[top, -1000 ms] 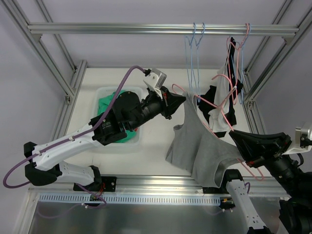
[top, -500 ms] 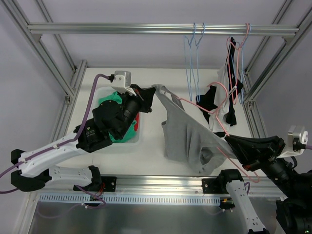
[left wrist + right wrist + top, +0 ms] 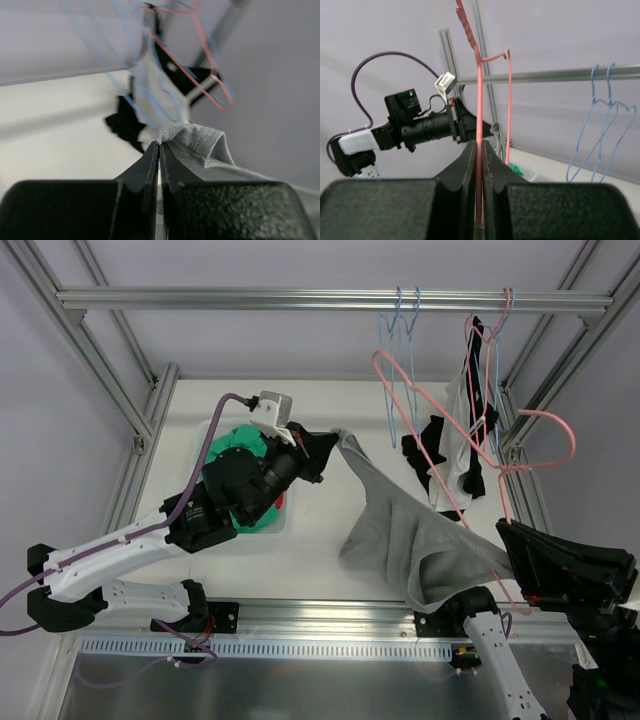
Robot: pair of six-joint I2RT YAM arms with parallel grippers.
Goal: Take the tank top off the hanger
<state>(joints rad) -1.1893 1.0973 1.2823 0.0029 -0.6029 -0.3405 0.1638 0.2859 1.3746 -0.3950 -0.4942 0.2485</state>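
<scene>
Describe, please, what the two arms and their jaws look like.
The left arm has white shells on its lower links, black joints and wrist, a purple cable running along it and a pale camera block. The right arm shows mostly black. Their jaws are black, grainy wedges tapering to thin tips.

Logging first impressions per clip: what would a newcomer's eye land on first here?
A grey tank top stretched in mid-air over the middle of the table, one edge pinched in the shut left gripper. Next, the pink hanger held high at the right, its wire clamped in the right gripper.
</scene>
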